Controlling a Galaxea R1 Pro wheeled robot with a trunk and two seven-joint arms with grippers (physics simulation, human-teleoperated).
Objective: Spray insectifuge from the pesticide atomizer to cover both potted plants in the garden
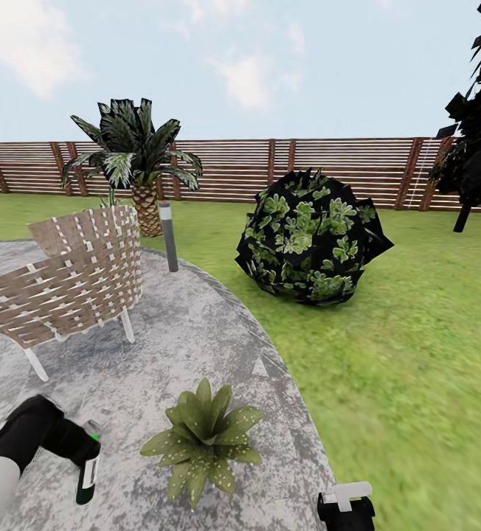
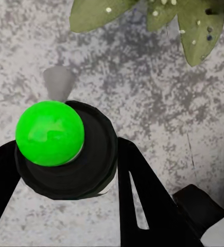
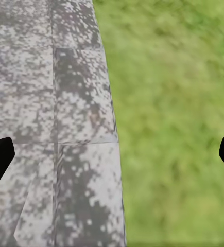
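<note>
Atomizer (image 2: 65, 149) clamped in left tool (image 2: 65, 170), seemingly beside potted plant (image 1: 202, 439).

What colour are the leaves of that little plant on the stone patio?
Olive green with pale speckles, clearest in the head view: the potted plant.

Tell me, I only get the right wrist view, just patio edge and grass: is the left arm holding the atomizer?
Observer: Yes. The left fingers are shut on the atomizer, held low over the patio.
Operator: Is a plant near it?
Observer: One plant sits on the patio just right of the atomizer in the head view.
Operator: Anything else on the patio?
Observer: A woven chair stands farther back, on the left.
</note>
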